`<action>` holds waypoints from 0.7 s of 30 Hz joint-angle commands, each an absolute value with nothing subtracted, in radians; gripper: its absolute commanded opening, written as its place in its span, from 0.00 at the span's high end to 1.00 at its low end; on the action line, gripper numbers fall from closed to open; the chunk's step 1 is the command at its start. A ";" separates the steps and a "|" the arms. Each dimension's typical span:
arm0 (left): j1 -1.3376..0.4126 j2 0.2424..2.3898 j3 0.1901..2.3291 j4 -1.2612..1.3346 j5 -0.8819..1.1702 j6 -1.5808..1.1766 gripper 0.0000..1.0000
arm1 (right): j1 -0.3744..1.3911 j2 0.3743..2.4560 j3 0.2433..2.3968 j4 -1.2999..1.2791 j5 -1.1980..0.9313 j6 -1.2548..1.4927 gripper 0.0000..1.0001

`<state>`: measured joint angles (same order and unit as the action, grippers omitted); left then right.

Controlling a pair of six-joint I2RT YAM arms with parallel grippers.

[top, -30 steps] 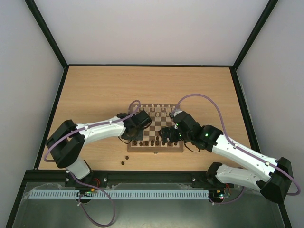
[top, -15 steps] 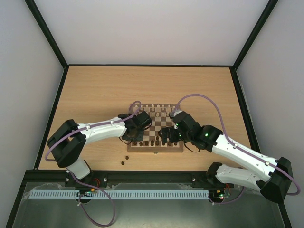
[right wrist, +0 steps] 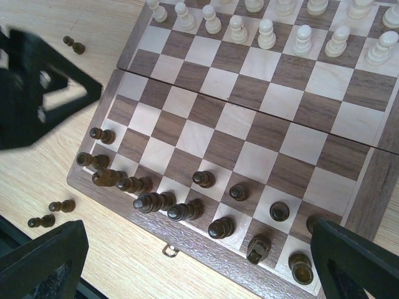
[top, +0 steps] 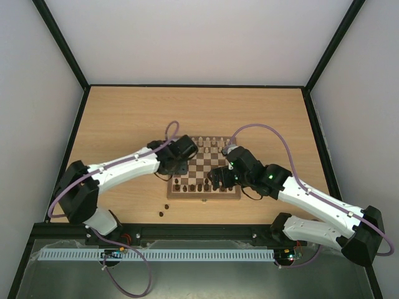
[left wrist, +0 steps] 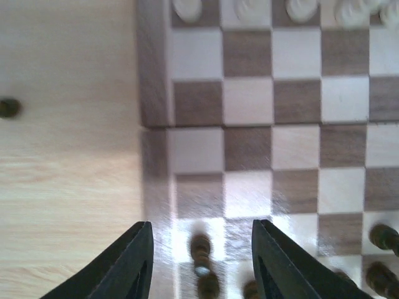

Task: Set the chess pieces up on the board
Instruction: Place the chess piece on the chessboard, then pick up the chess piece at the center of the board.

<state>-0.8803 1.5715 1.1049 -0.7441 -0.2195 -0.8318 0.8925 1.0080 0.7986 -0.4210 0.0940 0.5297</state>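
Observation:
The board (top: 215, 163) lies mid-table, also in the right wrist view (right wrist: 249, 134). Cream chess pieces (right wrist: 268, 31) stand along its far rows. Dark chess pieces (right wrist: 187, 208) stand on its two near rows, some leaning or lying. My left gripper (top: 176, 171) is open and empty above the board's near left corner. In the left wrist view its tips (left wrist: 202, 261) straddle a dark piece (left wrist: 201, 252) without touching it. My right gripper (top: 218, 180) is open wide and empty, high over the near rows (right wrist: 199, 268).
Two loose dark pieces (top: 164, 210) lie on the table off the board's near left corner, also in the right wrist view (right wrist: 53, 213). Another dark piece (right wrist: 73, 43) lies left of the board, also in the left wrist view (left wrist: 9, 108). A metal clasp (right wrist: 167, 250) sits on the near rim.
My left gripper has drawn back from the board's near left rows towards the left and far side, and its arm has swung left. The right arm has not moved.

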 commanded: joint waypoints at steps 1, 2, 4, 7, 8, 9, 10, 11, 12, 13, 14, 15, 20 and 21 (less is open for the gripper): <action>-0.763 1.489 1.120 -0.799 -0.282 -0.806 0.50 | 0.888 1.000 0.788 -0.424 0.084 0.515 0.02; -0.734 1.475 1.112 -0.787 -0.281 -0.801 0.46 | 0.888 0.999 0.788 -0.423 0.083 0.513 0.01; -0.672 1.451 1.092 -0.751 -0.288 -0.797 0.34 | 0.889 0.996 0.788 -0.423 0.085 0.514 0.02; -0.571 1.449 1.059 -0.685 -0.247 -0.774 0.29 | 0.889 0.989 0.788 -0.422 0.084 0.514 0.01; -0.545 1.458 1.055 -0.672 -0.236 -0.766 0.28 | 0.889 0.986 0.788 -0.422 0.084 0.513 0.01; -0.521 1.472 1.051 -0.659 -0.228 -0.757 0.28 | 0.889 0.983 0.788 -0.422 0.081 0.512 0.01; -0.500 1.493 1.051 -0.652 -0.223 -0.753 0.28 | 0.889 0.981 0.787 -0.422 0.080 0.512 0.01; -0.483 1.506 1.050 -0.648 -0.217 -0.748 0.28 | 0.888 0.979 0.787 -0.421 0.079 0.512 0.01; -0.472 1.517 1.049 -0.642 -0.214 -0.743 0.28 | 0.888 0.976 0.787 -0.422 0.078 0.512 0.01; -0.461 1.527 1.043 -0.634 -0.219 -0.742 0.28 | 0.888 0.974 0.786 -0.422 0.076 0.512 0.01; -0.448 1.534 1.034 -0.623 -0.214 -0.741 0.28 | 0.889 0.970 0.785 -0.421 0.074 0.512 0.01; -0.438 1.541 1.023 -0.614 -0.203 -0.738 0.28 | 0.889 0.968 0.784 -0.420 0.073 0.512 0.01; -0.429 1.556 0.968 -0.587 -0.207 -0.742 0.28 | 0.889 0.965 0.781 -0.416 0.059 0.511 0.01; -0.426 1.557 0.960 -0.584 -0.208 -0.744 0.29 | 0.889 0.966 0.780 -0.414 0.059 0.511 0.01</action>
<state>-0.4351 1.5463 0.9936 -0.6075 -0.2131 -0.7517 0.8909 0.9802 0.7967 -0.4202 0.0738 0.5228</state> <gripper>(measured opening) 0.717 0.986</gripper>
